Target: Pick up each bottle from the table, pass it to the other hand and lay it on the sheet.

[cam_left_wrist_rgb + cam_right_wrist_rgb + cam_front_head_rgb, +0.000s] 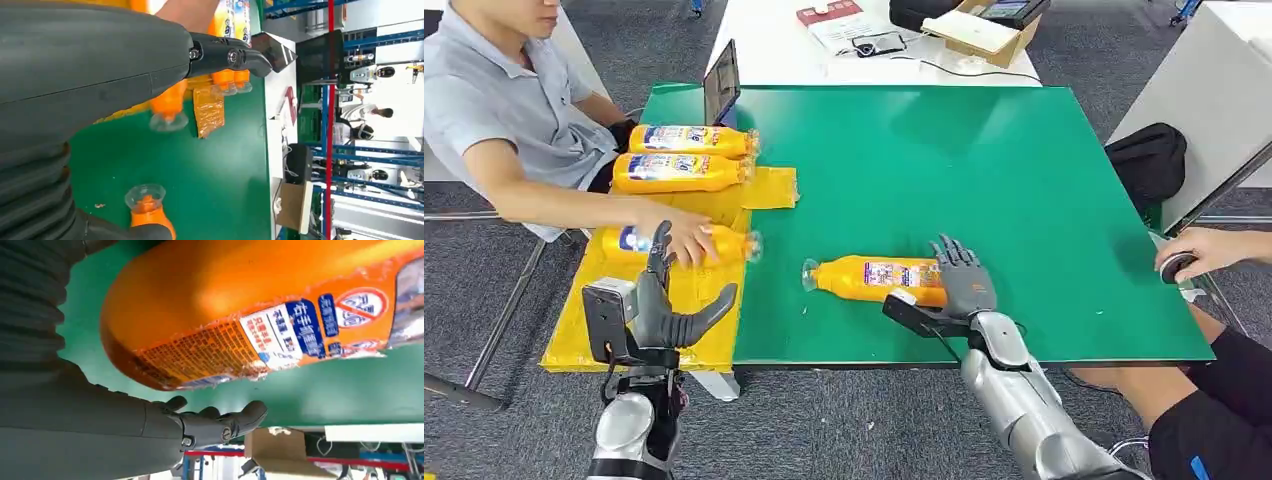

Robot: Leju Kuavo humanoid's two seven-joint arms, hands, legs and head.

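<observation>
An orange bottle [874,278] with a printed label lies on its side on the green table [984,160], cap toward the yellow sheet [679,300]. My right hand [964,282] is at its base end, fingers spread and stretched past the bottle [250,305], not closed round it. Open and holding nothing, my left hand [664,310] hovers over the sheet's near part. Two bottles [689,140] [679,172] lie at the sheet's far end. A person's hand [686,235] rests on a third bottle [729,243]. The left wrist view shows that bottle's cap [169,120] and the table bottle's cap [145,197].
A person sits at the left of the table, forearm across the sheet. Another person's hand [1204,250] holds a dark object at the right edge. A dark tablet [721,85] stands at the far left of the green surface. A black bag [1146,160] sits to the right.
</observation>
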